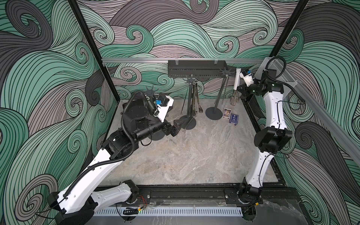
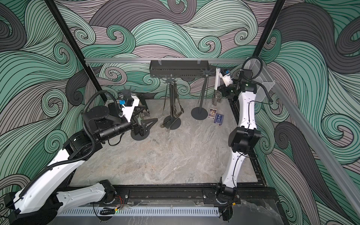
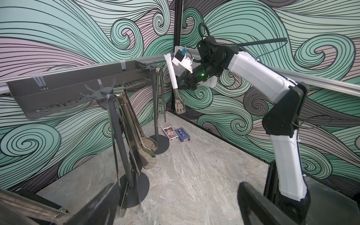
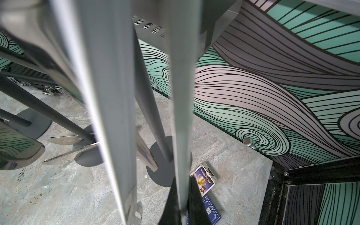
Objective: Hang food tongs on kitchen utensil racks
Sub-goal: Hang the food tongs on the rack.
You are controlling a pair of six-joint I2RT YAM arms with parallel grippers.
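Note:
My right gripper (image 1: 239,90) (image 4: 183,188) is shut on one arm of the white-handled food tongs (image 1: 236,80) (image 3: 172,75). They hang upright, steel tips down, just right of the right utensil rack (image 1: 222,89). A thin steel pair (image 3: 162,93) hangs from that rack's crown. Several steel and bronze-toned tongs (image 1: 195,101) (image 3: 134,124) hang on the middle rack (image 1: 188,101). The left rack (image 1: 152,92) stands behind my left arm. My left gripper (image 1: 176,127) (image 3: 175,211) is open and empty, raised beside the middle rack.
A black slotted shelf (image 1: 196,70) hangs on the back rail above the racks. Two card boxes (image 1: 227,113) (image 1: 233,118) lie by the right rack's foot. A clear mesh basket (image 1: 278,72) sits on the right rail behind my right arm.

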